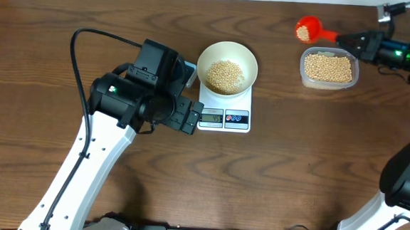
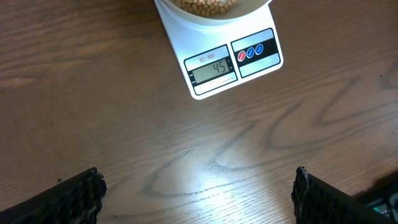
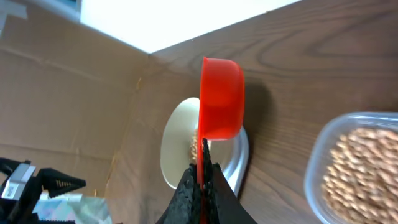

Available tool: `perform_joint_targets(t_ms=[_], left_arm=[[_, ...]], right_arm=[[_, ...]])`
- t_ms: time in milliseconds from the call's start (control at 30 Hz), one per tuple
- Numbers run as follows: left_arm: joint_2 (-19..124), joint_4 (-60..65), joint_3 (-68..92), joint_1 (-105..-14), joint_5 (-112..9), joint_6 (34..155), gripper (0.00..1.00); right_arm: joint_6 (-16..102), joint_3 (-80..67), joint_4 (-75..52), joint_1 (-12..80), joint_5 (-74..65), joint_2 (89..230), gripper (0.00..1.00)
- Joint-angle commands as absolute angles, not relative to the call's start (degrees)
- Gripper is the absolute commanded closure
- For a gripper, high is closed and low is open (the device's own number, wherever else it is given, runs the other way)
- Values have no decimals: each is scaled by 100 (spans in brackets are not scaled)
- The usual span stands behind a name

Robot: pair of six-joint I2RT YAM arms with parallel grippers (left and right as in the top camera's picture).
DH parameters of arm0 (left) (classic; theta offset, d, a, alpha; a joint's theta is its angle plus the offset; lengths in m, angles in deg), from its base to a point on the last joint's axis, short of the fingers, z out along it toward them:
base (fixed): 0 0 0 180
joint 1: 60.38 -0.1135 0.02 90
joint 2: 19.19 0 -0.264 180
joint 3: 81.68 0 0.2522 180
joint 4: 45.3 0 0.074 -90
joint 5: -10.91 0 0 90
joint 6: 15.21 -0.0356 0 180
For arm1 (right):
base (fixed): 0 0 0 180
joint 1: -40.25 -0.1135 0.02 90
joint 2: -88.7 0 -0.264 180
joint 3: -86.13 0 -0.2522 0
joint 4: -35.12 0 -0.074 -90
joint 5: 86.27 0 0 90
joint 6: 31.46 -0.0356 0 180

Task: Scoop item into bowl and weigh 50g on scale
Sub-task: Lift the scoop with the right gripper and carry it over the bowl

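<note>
The white bowl holds a heap of tan beans and stands on the white scale. In the left wrist view the scale's display reads 45. My left gripper hovers just left of the scale's front edge, open and empty. Far right, my right gripper is shut on the handle of a red scoop, held above the table left of the bean tub. In the right wrist view the scoop shows side-on, its handle pinched between the fingers.
A clear plastic tub full of beans sits at the back right, also seen in the right wrist view. The table's back edge runs close behind the scoop. Cardboard stands along the table's left side.
</note>
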State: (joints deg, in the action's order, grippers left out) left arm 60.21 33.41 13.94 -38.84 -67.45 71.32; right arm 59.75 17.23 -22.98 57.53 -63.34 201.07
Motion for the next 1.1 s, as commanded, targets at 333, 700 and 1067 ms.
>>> perform_joint_targets(t_ms=[333, 700, 1067], left_arm=[[5979, 3359, 1340, -3882, -6804, 7051, 2], [5979, 3359, 1340, -3882, -6804, 7051, 2], [5979, 3359, 1340, -3882, -6804, 7051, 2]], right_arm=[[5862, 1760, -2103, 4498, -6087, 20175, 99], [6428, 1760, -2263, 3748, -5540, 20175, 99], [7265, 1760, -2433, 3099, -4294, 20175, 99]])
